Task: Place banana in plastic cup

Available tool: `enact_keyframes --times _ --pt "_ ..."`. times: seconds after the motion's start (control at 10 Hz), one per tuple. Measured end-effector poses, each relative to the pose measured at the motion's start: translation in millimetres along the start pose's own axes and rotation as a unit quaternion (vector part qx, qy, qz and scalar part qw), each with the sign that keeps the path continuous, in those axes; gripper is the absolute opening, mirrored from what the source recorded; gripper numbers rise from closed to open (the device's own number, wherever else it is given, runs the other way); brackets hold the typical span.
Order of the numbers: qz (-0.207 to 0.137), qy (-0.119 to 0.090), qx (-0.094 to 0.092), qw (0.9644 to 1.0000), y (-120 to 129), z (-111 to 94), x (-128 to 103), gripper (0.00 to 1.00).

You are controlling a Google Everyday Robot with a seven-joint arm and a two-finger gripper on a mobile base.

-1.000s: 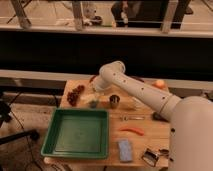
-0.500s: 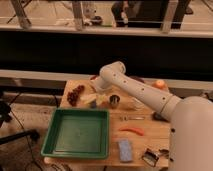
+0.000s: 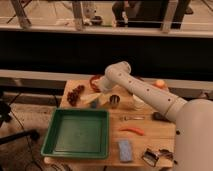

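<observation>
- White arm (image 3: 145,92) reaching in from the right, bent at a rounded elbow near the table's far edge.
- Claw (image 3: 101,98) low over the far left part of the wooden table (image 3: 165,131), open above the thick end of the banana (image 3: 91,98).
- Banana pale yellow, tapering, pointing left from the claw, roughly level.
- Plastic cup (image 3: 94,104) just below and in front of the claw, blue-grey, mostly hidden under the banana; contact between the two impossible to tell.
- Metal cup (image 3: 114,99) just right of the claw, dark and shiny, upright.
- Whitish cup (image 3: 138,103) further right, beside the arm.
- Cluster of dark red fruit (image 3: 76,94) left of the claw, near the table's left edge.
- Green tray (image 3: 77,132) in front of the claw, toward the near left corner.
- Thin orange-red curved piece (image 3: 132,131) to the front right of the claw, lying flat.
- Blue sponge (image 3: 125,150) near the front edge, right of the tray.
- Small orange ball (image 3: 159,84) far right, behind the arm.
</observation>
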Motion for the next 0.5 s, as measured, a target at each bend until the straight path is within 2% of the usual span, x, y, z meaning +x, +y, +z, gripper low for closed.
enact_keyframes --times 0.5 --pt "0.004 0.004 -0.001 1.0000 7.1 -11.6 22.8 0.80"
